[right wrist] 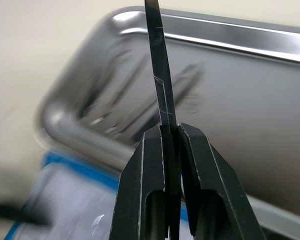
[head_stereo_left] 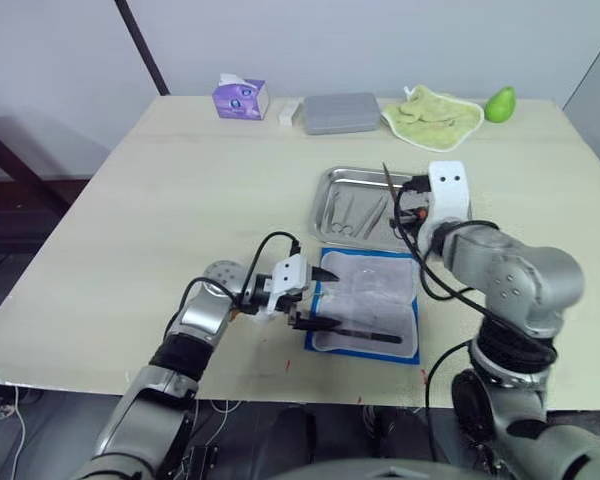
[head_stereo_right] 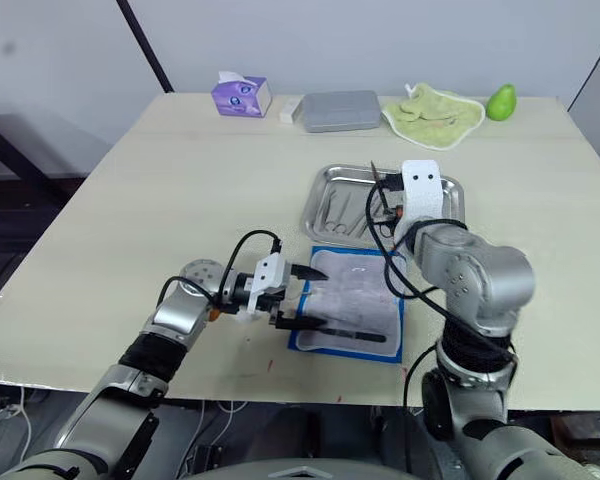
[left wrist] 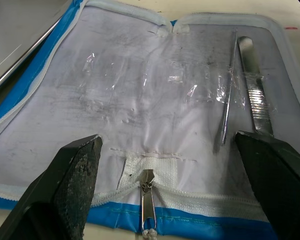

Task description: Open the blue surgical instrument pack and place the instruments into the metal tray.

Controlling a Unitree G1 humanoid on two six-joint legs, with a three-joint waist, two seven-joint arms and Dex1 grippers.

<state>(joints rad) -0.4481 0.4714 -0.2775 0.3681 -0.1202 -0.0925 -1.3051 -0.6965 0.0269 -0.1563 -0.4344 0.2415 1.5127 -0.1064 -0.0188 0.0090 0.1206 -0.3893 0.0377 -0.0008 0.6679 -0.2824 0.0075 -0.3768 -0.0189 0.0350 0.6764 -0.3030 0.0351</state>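
Observation:
The blue surgical instrument pack (head_stereo_left: 366, 304) lies open flat near the table's front edge, white lining up. Two slim steel instruments (left wrist: 229, 95) stay tucked under a clear pocket at the side nearest the front edge. My left gripper (head_stereo_left: 322, 297) is open at the pack's left edge by the zipper (left wrist: 147, 187), its fingers (left wrist: 72, 184) spread wide and holding nothing. Just behind the pack sits the metal tray (head_stereo_left: 332, 184) with several instruments (head_stereo_left: 355, 212) lying in it. Over the tray's right part my right gripper (right wrist: 170, 132) is shut on a thin dark instrument (right wrist: 159, 80) that points upward.
Along the back edge stand a purple tissue box (head_stereo_left: 240, 98), a small white block (head_stereo_left: 290, 112), a grey flat box (head_stereo_left: 342, 112), a green cloth (head_stereo_left: 432, 116) and a green fruit (head_stereo_left: 500, 103). Bare tabletop stretches left of the tray and pack.

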